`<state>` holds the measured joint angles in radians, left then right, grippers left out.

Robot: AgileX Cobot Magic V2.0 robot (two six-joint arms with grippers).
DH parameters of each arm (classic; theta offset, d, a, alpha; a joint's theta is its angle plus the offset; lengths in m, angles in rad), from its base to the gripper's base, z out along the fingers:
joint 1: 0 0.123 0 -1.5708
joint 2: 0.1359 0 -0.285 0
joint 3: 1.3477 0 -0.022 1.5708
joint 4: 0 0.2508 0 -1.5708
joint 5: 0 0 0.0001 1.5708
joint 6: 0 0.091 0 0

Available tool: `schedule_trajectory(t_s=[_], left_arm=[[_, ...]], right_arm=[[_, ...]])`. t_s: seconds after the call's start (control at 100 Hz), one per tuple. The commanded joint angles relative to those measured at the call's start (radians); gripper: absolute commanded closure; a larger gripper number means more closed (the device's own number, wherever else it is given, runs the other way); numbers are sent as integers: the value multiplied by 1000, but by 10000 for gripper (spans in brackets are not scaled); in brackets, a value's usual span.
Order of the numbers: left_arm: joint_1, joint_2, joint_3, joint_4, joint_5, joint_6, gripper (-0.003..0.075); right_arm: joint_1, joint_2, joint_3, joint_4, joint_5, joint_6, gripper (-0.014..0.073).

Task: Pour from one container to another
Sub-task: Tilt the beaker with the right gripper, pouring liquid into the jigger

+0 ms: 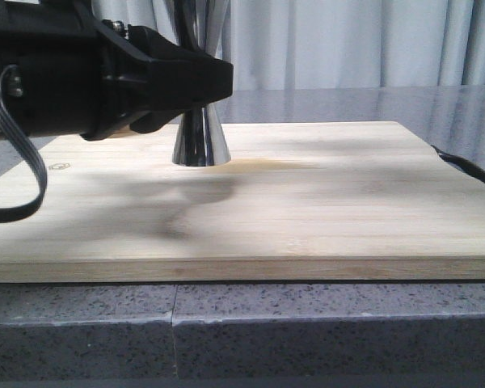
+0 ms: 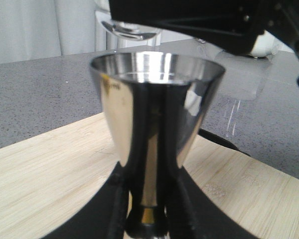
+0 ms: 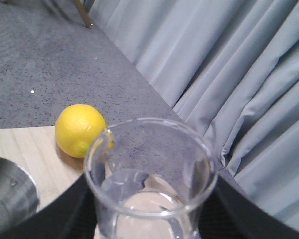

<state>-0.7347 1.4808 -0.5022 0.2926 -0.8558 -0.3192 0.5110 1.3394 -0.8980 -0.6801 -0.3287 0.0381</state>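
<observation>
The steel hourglass jigger (image 1: 200,141) is held above the wooden board (image 1: 307,210). My left gripper (image 1: 196,87) is shut round its narrow waist. In the left wrist view the black fingers (image 2: 114,209) flank the gold band, and the jigger's upper cup (image 2: 157,99) fills the middle. My right gripper (image 3: 152,221) is shut on the clear glass beaker (image 3: 149,189), which holds some clear liquid. It hangs just beside the jigger's rim (image 3: 7,199). A clear glass rim (image 2: 132,31) shows under the black right gripper (image 2: 214,25), above and behind the jigger. No stream is visible.
A yellow lemon (image 3: 79,129) lies on the board's far edge, beyond the beaker. A black strap (image 1: 469,170) sticks out at the board's right side. The board rests on a speckled grey counter (image 1: 307,323), with pale curtains behind.
</observation>
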Motion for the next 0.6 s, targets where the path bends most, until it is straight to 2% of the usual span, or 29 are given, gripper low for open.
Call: schedule_trajectory(t_s=[0.0,0.23,0.59], left_arm=[[0,-37,-27,-10,-86,-9,660],[0,-37,-27,-5,-86,-11,660],[0,-37,-27,-1,-74,-26,660]], right_arm=[[3,-37,-37,-33,-60,-6,317],[3,-45,-37,-143,-60,-6,317],[3,-56,-39,-222,-65,-6,317]])
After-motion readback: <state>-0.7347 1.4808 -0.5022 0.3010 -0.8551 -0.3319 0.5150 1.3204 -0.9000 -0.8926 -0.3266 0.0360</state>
